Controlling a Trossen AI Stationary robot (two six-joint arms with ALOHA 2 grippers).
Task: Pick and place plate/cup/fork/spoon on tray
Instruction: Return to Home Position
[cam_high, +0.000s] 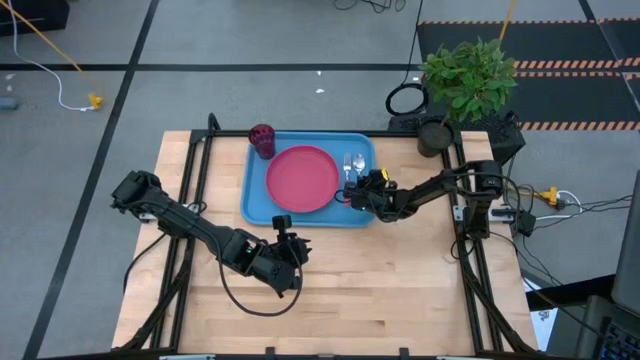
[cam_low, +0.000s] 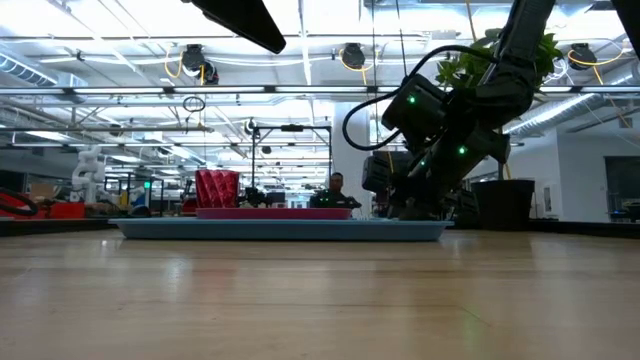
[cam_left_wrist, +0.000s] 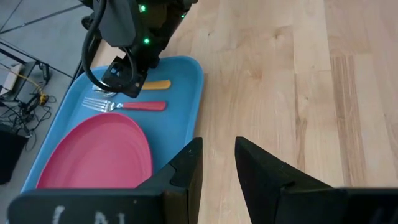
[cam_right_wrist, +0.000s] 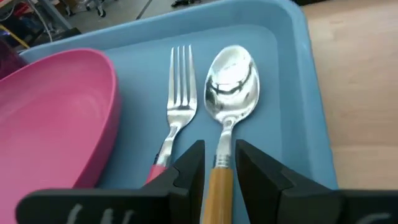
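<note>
The light blue tray (cam_high: 255, 205) lies at the table's far middle. On it the pink-red plate (cam_high: 300, 180) lies flat, and the dark red cup (cam_high: 262, 140) stands upright in the far left corner. The fork (cam_right_wrist: 177, 112) and the spoon (cam_right_wrist: 231, 84) lie side by side along the tray's right side. My right gripper (cam_right_wrist: 221, 155) is low over the tray, narrowly open, one finger on either side of the spoon's orange handle (cam_right_wrist: 221, 186). My left gripper (cam_left_wrist: 219, 155) is open and empty over the bare table, just near of the tray.
A potted plant (cam_high: 465, 75) stands at the table's far right corner. Bare wooden table (cam_high: 400, 290) spreads near and right of the tray. A person shows far off in the room behind, in the low view (cam_low: 335, 190).
</note>
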